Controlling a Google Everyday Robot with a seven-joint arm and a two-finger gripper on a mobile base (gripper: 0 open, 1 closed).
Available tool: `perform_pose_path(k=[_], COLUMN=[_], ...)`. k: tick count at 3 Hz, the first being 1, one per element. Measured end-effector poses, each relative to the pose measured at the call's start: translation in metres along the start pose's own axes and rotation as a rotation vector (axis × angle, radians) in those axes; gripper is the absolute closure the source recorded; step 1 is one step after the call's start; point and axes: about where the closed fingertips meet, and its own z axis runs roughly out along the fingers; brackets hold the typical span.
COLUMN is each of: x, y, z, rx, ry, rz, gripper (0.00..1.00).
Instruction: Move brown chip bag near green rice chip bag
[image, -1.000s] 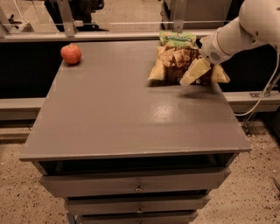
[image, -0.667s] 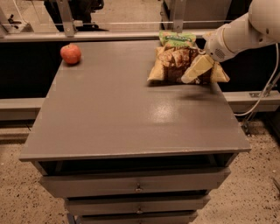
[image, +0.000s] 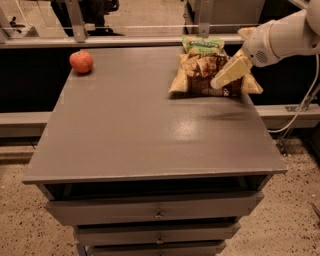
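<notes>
The brown chip bag (image: 197, 75) lies at the table's back right, dark brown with tan edges. The small green rice chip bag (image: 202, 45) lies right behind it, touching its far edge. My gripper (image: 228, 60) hangs on the white arm coming in from the right, over the right half of the brown bag. It is open and holds nothing. One pale finger (image: 230, 73) slants down in front of the bag and hides part of it.
A red-orange apple (image: 81, 61) sits at the back left of the grey table (image: 150, 135). Drawers are below the front edge. A rail and glass partition run behind the table. A cable hangs at the right.
The gripper and arm have pulled slightly up and to the right, off the brown bag. The bags and the apple have not moved.
</notes>
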Motion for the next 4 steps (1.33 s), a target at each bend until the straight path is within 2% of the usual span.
perform_pose_path(k=[1, 2, 3, 4], x=[-0.004, 0.002, 0.023, 0.026], y=[-0.005, -0.008, -0.002, -0.002], z=[-0.044, -0.110, -0.181, -0.183], rx=[0.038, 0.105, 0.162, 0.167], ry=[-0.071, -0.098, -0.118, -0.115], rz=[-0.008, -0.031, 0.000, 0.004], gripper=[0.00, 0.00, 0.00, 0.00])
